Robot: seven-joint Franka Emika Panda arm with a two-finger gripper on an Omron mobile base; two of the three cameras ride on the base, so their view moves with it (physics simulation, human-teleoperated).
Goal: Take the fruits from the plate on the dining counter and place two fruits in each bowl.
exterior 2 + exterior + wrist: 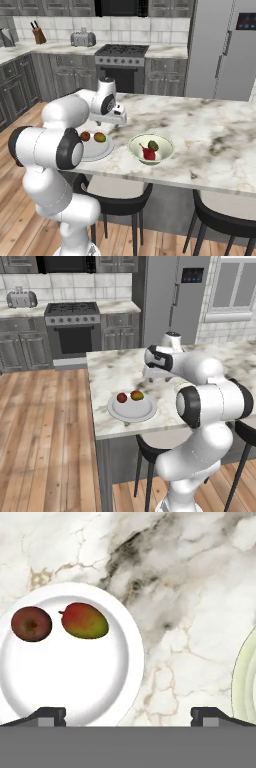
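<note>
White glossy arm (210,401) w/ dark joints, rounded links.

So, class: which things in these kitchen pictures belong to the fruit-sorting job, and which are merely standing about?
Job: plate, dark round fruit, orange-yellow fruit, bowl holding red fruit and green fruit, dining counter.

Standing about: toaster, stove, fridge, knife block.

The white arm bends at its elbow and reaches forward over the counter (107,376), its wrist turned down. The pincer (128,714) hangs above the counter, jaws spread wide apart with nothing between them.
</note>
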